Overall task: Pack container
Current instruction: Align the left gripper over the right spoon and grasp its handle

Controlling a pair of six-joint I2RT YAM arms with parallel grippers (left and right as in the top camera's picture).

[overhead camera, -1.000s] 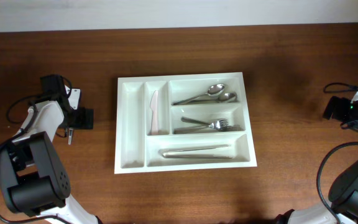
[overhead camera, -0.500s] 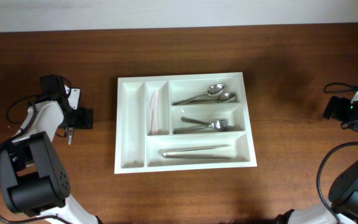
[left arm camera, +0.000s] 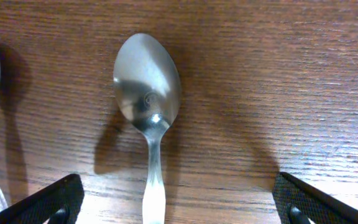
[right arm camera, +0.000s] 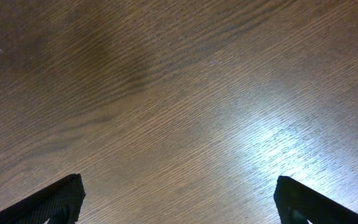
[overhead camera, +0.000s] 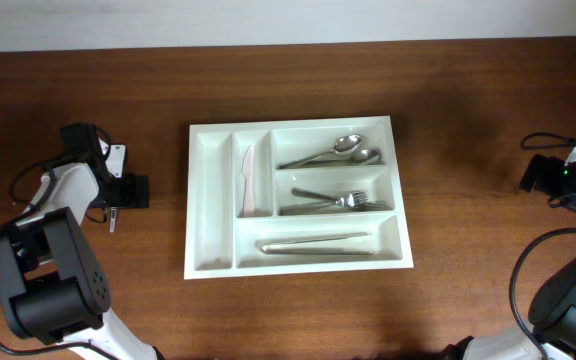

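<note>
Rectangular white plastic container (overhead camera: pixel 211 200) holds metal cutlery (overhead camera: pixel 333 153). Polished oval-bowled spoon (left arm camera: pixel 146 87) lies on grained wood table (left arm camera: pixel 260 93). Left gripper (left arm camera: pixel 179 202) and right gripper (right arm camera: pixel 179 202): spread wide, holding nothing.

Soft, even light from above is filling the overhead view, and the white container (overhead camera: pixel 212 200) is glowing bright, nearly washed out, against the dark wood table (overhead camera: pixel 468 220). Just right of the container's far corner the wood is dimming into a dusky patch. Inside the container the walls are casting only faint shadows. In the left wrist view a spoon (left arm camera: pixel 146 87) is showing sharp, its bowl catching dull reflections and throwing soft shadows. In the right wrist view pale glare is spreading over crisp grain.
</note>
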